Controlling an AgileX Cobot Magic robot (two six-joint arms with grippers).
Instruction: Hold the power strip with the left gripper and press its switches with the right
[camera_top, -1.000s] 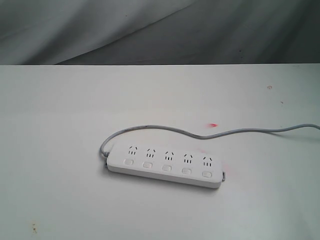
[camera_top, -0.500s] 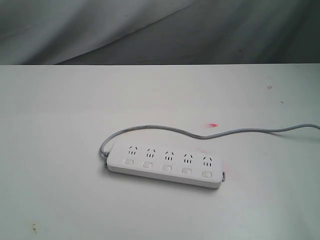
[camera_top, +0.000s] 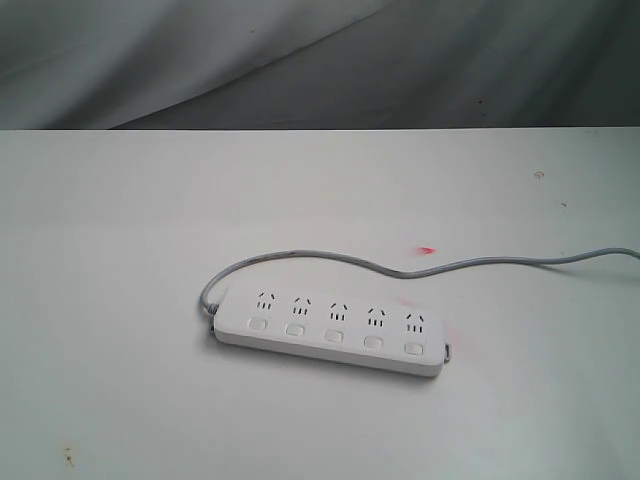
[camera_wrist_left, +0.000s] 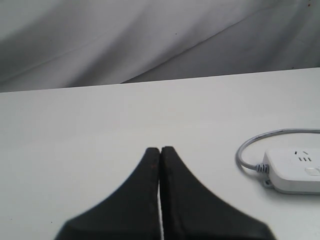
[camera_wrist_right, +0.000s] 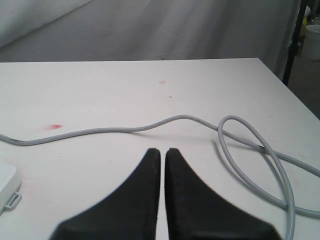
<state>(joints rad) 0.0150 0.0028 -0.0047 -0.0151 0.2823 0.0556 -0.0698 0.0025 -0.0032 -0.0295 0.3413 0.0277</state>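
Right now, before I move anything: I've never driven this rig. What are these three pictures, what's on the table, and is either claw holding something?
It is a robot with two arms, each ending in a black two-finger claw. The wide picture comes from a camera off the arms; neither arm shows in it. It shows a white table with the power strip lying flat, its five switches in a row, one by each socket set, and a grey cord running off to the right. The other two pictures come from cameras on the wrists. One looks past the left gripper toward the strip's cord end; the other looks past the right gripper at the looped cord. Both claws are shut and hold nothing.
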